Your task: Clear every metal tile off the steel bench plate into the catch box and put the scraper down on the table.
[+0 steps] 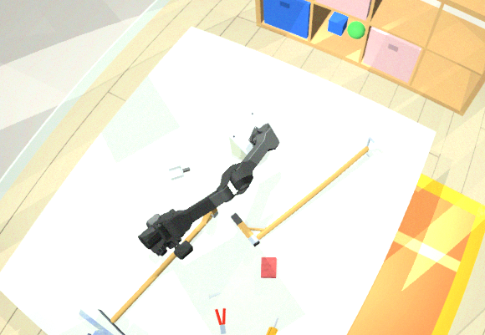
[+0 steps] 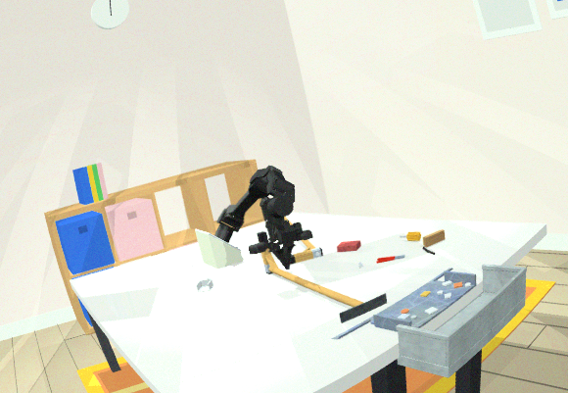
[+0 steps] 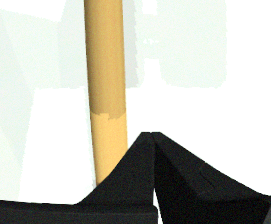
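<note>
The long scraper lies on the white table, with its tan handle (image 1: 142,286) (image 2: 313,286) (image 3: 106,63) running to a dark blade (image 2: 362,308) next to the steel bench plate (image 2: 416,304) (image 1: 89,318). Several orange and white metal tiles (image 2: 425,293) lie on the plate. The grey catch box (image 2: 441,353) stands at the plate's end, at the table edge. My gripper (image 1: 181,250) (image 2: 274,255) (image 3: 152,135) is low over the handle's upper end. Its fingertips meet, and the handle passes just to the left of them, not between them.
A second long stick (image 1: 318,188), a short tool (image 1: 244,227), a red block (image 1: 268,267), a red-handled tool (image 1: 221,317) and a yellow-handled one (image 1: 272,330) lie on the table. A white wedge (image 2: 215,252) and a small nut (image 2: 205,285) sit near the arm. A shelf (image 1: 439,54) stands beyond.
</note>
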